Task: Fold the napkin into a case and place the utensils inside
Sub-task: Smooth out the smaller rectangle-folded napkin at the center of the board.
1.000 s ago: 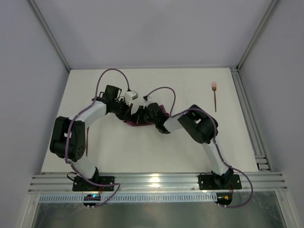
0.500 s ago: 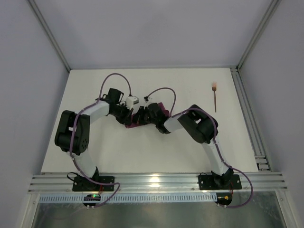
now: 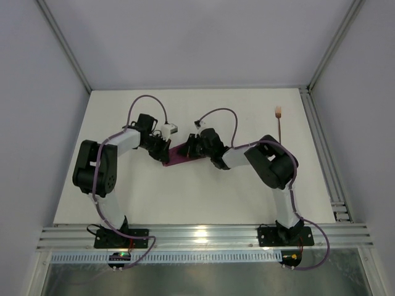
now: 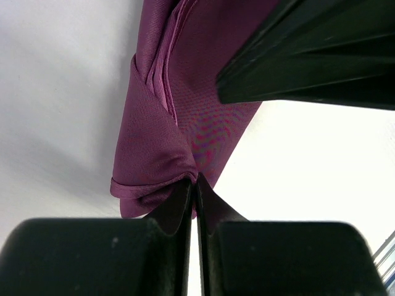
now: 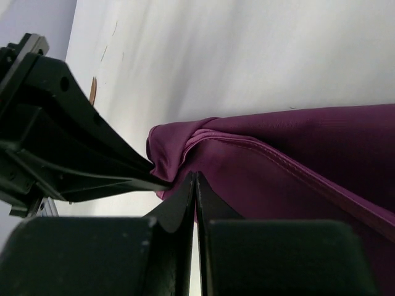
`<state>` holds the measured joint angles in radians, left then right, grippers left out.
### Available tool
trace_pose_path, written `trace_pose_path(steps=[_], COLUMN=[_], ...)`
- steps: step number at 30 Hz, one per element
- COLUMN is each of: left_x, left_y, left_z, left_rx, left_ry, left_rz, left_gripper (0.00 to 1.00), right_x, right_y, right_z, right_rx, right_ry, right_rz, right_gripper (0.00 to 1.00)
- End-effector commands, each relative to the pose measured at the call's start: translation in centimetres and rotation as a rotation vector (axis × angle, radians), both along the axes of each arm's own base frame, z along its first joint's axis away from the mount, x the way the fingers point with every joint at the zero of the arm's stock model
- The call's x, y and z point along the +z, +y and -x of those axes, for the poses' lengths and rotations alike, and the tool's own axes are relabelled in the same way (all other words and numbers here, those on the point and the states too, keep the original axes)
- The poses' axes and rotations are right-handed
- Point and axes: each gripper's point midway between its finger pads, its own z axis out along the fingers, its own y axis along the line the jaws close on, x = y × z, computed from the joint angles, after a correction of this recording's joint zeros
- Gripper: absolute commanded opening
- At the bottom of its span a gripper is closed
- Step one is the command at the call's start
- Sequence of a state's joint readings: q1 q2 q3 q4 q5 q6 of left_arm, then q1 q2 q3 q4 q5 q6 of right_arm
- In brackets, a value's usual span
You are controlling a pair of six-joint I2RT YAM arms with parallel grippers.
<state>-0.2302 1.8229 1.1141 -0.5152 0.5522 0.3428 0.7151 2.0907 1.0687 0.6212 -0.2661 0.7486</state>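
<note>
Left hand [image 4: 194, 185]: jaws pressed together with only a thin slit between them, pinching a bunched corner of the napkin [image 4: 179, 111]. In the top view the left hand [image 3: 160, 148] sits at the near-left end of the cloth.

Right hand [image 5: 194, 177]: jaws likewise closed tight, sliding over the top of the napkin [image 5: 296, 160] without holding it; the cloth puckers into a small lump just left of the tips, where the left hand pinches it. In the top view the right hand [image 3: 196, 147] is at the far-right end of the cloth. The hands face each other, close together, with the cloth between them.

The napkin [image 3: 181, 155] is maroon-purple and folded into a narrow layered strip. It lies at mid-bench, slightly left of centre, running diagonally from near-left to far-right. Stacked fold edges and a stitched hem show in the wrist views. Whether it rests flat or is slightly lifted, cannot tell.

One copper-coloured utensil [image 3: 279, 128] lies at the far right of the bench [image 3: 185, 197], well apart from the napkin. It points near-far with its head at the far end.

A grooved rail [image 3: 321, 148] runs along the right edge of the bench and an aluminium rail [image 3: 203, 234] along the near edge. Walls close in on the left, right and far sides. Bare white bench shows near of the napkin, and also between the right arm and the utensil.
</note>
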Motion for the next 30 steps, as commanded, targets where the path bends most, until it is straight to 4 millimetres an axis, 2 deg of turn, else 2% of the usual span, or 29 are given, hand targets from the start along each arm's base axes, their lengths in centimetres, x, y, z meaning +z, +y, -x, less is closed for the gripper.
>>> trace_pose_path(steps=[1, 4, 8, 11, 13, 14, 18, 19, 23, 29, 30], left_x=[-1.2, -1.6, -1.7, -1.5, -0.8, -0.5, 2.1, 3.2, 5.3, 6.4, 5.9], left_y=[0.8, 1.2, 1.7, 1.5, 1.2, 1.1, 1.0, 1.5, 2.5, 1.9, 2.0], left_z=[-0.1, 0.0, 0.0, 0.3, 0.4, 0.4, 0.0, -0.7, -2.7, -4.2, -4.4], left_rx=[0.010, 0.016, 0.011, -0.004, -0.019, -0.024, -0.024, -0.003, 0.076, 0.091, 0.095], left_ry=[0.032, 0.038, 0.021, 0.010, -0.002, -0.007, -0.078, -0.127, -0.229, -0.261, -0.257], left_rz=[-0.043, -0.067, -0.088, -0.076, -0.056, -0.046, -0.032, -0.058, -0.102, -0.112, -0.135], left_gripper=[0.04, 0.06, 0.10, 0.17, 0.26, 0.31, 0.38, 0.39, 0.43, 0.47, 0.47], right_x=[3.8, 2.7, 1.4, 0.5, -0.6, -0.8, -2.1, -2.1, -2.2, -1.5, -1.5], right_y=[-1.2, -3.6, -6.4, -7.6, -8.2, -8.4, -8.5, -8.5, -8.4, -8.2, -8.2], right_z=[-0.7, -1.6, -1.5, -1.9, -2.1, -2.4, -2.2, -2.2, -2.0, -2.4, -2.4], right_rx=[0.016, -0.048, -0.121, -0.162, -0.195, -0.208, -0.211, -0.211, -0.201, -0.191, -0.189], right_ry=[-0.085, -0.031, 0.014, 0.028, 0.076, 0.087, 0.124, 0.129, 0.129, 0.112, 0.113], right_rz=[-0.008, 0.006, 0.022, 0.063, 0.083, 0.087, 0.099, 0.097, 0.096, 0.095, 0.098], right_gripper=[0.04, 0.04, 0.04, 0.04, 0.04, 0.04, 0.04, 0.04, 0.04, 0.04, 0.04])
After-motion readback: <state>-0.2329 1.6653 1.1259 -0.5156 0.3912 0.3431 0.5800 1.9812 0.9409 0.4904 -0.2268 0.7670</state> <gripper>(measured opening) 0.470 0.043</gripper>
